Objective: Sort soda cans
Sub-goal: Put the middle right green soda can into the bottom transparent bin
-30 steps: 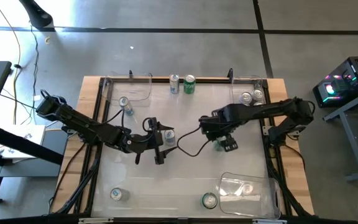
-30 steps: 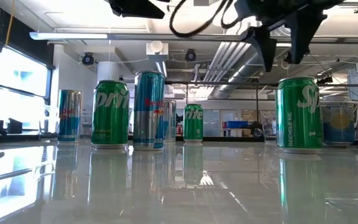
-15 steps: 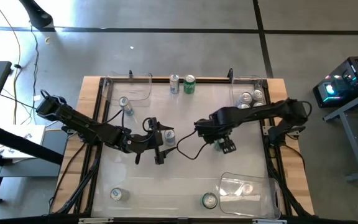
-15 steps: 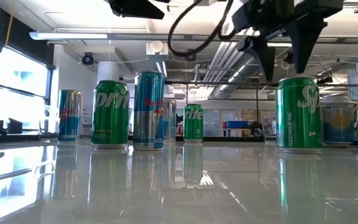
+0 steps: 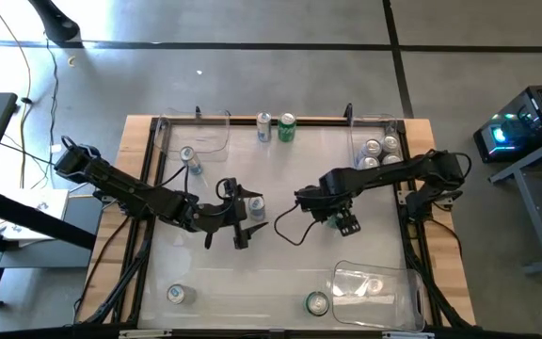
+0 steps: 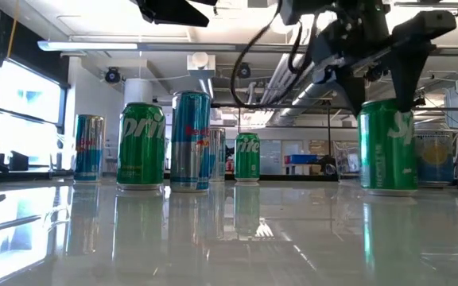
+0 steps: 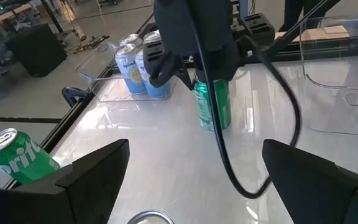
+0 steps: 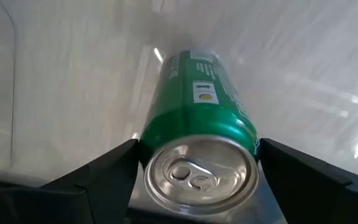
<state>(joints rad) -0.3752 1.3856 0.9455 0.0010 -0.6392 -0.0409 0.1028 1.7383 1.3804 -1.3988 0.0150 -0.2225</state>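
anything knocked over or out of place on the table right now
One clear bin at the near right stands upright with a can inside, like the bins at the far corners. The cans in view stand upright, including the green can between the right end effector's fingers.

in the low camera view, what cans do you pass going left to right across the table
Blue and silver can → green Sprite can → tall blue and silver can → small-looking green can farther back → green can with the right gripper over its top, fingers open around it.
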